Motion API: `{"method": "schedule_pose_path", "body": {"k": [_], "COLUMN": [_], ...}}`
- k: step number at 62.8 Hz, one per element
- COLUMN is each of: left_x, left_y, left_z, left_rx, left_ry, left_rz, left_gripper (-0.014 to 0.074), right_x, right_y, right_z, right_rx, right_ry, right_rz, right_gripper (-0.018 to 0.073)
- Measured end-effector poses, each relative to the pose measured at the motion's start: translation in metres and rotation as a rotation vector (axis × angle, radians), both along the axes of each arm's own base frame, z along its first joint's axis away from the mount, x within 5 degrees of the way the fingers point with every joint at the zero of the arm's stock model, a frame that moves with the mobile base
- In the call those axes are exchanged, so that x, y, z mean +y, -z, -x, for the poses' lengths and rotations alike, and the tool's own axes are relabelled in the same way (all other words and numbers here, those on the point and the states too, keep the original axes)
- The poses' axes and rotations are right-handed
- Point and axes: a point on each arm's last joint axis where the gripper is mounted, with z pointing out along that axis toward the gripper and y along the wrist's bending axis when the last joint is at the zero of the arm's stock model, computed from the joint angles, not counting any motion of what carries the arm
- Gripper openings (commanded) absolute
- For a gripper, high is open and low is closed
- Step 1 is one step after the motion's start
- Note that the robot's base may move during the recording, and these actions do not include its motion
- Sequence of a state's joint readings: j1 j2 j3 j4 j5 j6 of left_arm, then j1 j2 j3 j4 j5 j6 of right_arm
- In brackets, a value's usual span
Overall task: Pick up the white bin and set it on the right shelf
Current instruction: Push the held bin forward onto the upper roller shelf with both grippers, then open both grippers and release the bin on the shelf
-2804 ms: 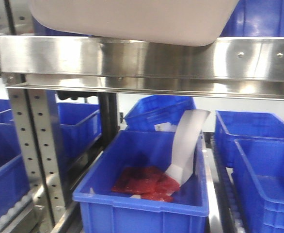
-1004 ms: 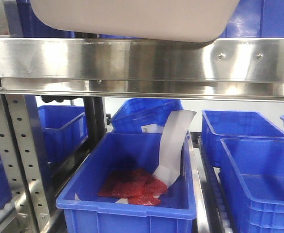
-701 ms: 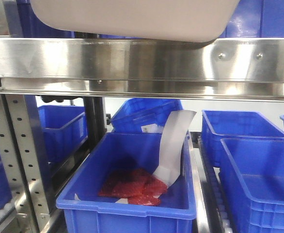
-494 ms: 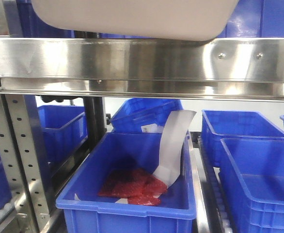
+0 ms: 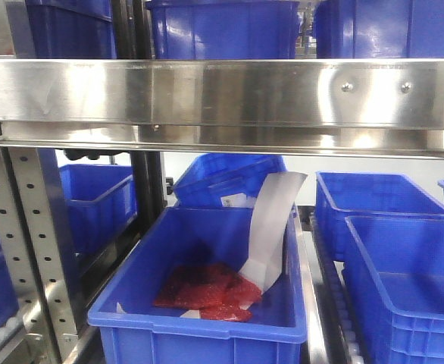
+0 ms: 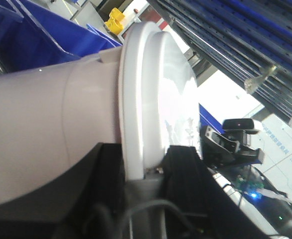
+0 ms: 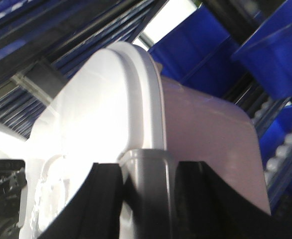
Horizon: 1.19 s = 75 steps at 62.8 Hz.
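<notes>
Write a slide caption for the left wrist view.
Left gripper clamps the lidded rim of the white bin, with blue crates behind it.

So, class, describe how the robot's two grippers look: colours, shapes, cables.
The left gripper has matte black, blocky fingers around a pale grey centre piece, with dark cables looping beneath. The right gripper looks alike: black fingers flanking a grey rounded block; no cables visible.

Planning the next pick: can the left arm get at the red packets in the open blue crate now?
Probably not: the left gripper is shut on the rim of the pale pinkish-white plastic bin, so it isn't free for the red packets.
</notes>
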State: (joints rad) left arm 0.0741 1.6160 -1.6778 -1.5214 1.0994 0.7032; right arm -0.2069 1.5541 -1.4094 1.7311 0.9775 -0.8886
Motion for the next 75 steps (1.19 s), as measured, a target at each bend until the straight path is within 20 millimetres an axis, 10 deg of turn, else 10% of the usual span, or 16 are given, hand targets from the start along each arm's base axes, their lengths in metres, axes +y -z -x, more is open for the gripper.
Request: {"method": "schedule_pose_path", "body": {"k": [28,38,52,75], "left_x": [0.004,0.005,0.007,0.009], "left_y": [0.06,0.063,0.066,0.069], "left_z": [-0.055,-0.059,-0.061,-0.065], "left_rx": [0.131,0.106,0.082,0.071], "left_ry": [-0.034,-0.062,-0.088,-0.136], "left_rz": [0.004,-0.027,-0.063,-0.112], "left_gripper": [-0.012,0.0066,0.0436,0.0456], "right_x": [0.013,0.017,0.023,0.019], "right_y": [0.056,0.073,0.073,0.075], "right_z": [-0.045,-0.056,-0.056,-0.06], "right_rx": [0.162,0.203,0.173,0.122], "right_ry": [-0.009,-0.016,-0.044,0.029], "right_rz": [-0.025,-0.04,-0.026,0.055], "right_gripper": [0.0144,0.024,0.0614,0.0634]}}
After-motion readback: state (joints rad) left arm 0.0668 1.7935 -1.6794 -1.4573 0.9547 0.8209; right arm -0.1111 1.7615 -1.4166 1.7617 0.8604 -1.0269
